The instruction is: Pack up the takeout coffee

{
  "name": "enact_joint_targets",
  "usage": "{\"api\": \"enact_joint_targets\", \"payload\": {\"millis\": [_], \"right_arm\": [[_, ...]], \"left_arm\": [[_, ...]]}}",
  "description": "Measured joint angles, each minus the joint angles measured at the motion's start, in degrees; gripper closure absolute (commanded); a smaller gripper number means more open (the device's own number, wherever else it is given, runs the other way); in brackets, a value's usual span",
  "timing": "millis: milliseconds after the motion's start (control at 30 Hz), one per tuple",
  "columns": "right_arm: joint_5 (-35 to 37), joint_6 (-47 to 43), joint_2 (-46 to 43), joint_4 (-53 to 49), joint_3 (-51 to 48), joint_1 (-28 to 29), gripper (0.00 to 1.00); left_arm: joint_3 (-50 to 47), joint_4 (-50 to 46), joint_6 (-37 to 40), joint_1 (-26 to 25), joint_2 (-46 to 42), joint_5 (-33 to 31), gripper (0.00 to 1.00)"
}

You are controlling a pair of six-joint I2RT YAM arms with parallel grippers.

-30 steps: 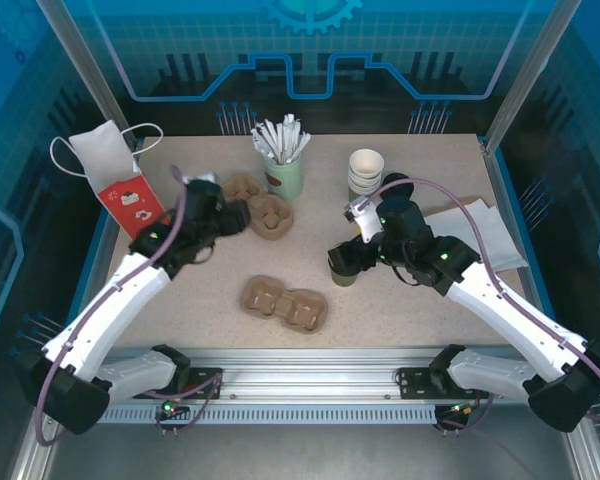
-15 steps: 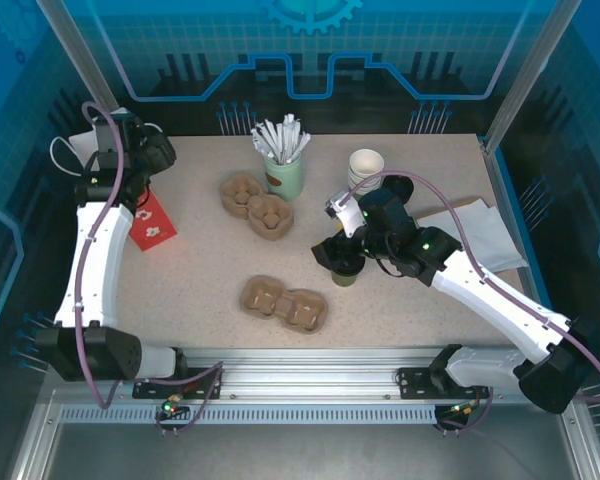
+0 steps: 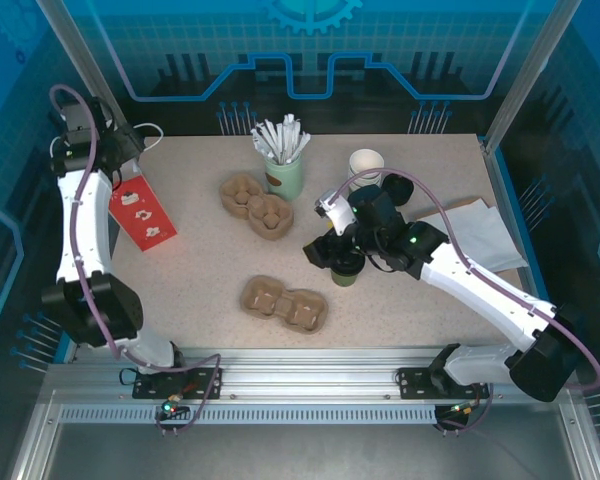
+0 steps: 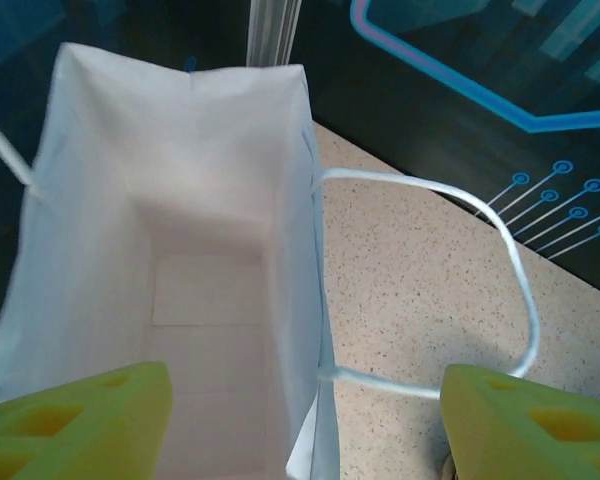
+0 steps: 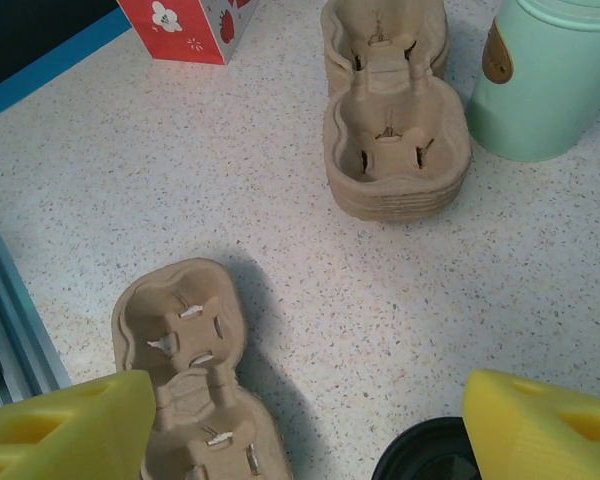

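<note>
Takeout coffee (image 5: 432, 456) beneath splayed right gripper (image 5: 305, 400)

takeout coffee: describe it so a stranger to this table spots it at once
Start at the speckled table, right of centre. The takeout coffee stands there, partly under the right claw. Unlike the lidless white-rimmed cups behind, it is dark olive with a black lid.

Speckled beige surface (image 3: 200, 260), blue translucent back panels (image 3: 310, 60) printed with circuit lines, slanted aluminium posts (image 3: 83, 70), ribbed metal rail (image 3: 310, 400) along near edge, even bright light
</note>
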Motion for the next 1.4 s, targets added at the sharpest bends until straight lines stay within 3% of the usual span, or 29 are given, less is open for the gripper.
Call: {"api": "enact_joint_targets", "payload": {"millis": [500,867,1200,1400], "right_arm": [[0.7,0.0,0.1,0.0,0.0,0.4,0.18],[1.1,0.0,1.5,0.0,-0.1,0.5,0.18],[1.4,0.0,1.9,-0.2,-0.1,0.6,0.18],[3.4,0.0,1.6,-1.1,-0.1,0.6,0.18]], "left_arm": [[8.9,-3.8,2.3,0.4,12.9,4.4,0.58],[10.1,-5.1,2.9,1.0,14.0,5.5,0.9],[10.5,-6.4,3.7,1.2,13.3,5.4,0.97],[2.9,-7.0,4.4,-0.4,1.7,3.9,0.99]]}}
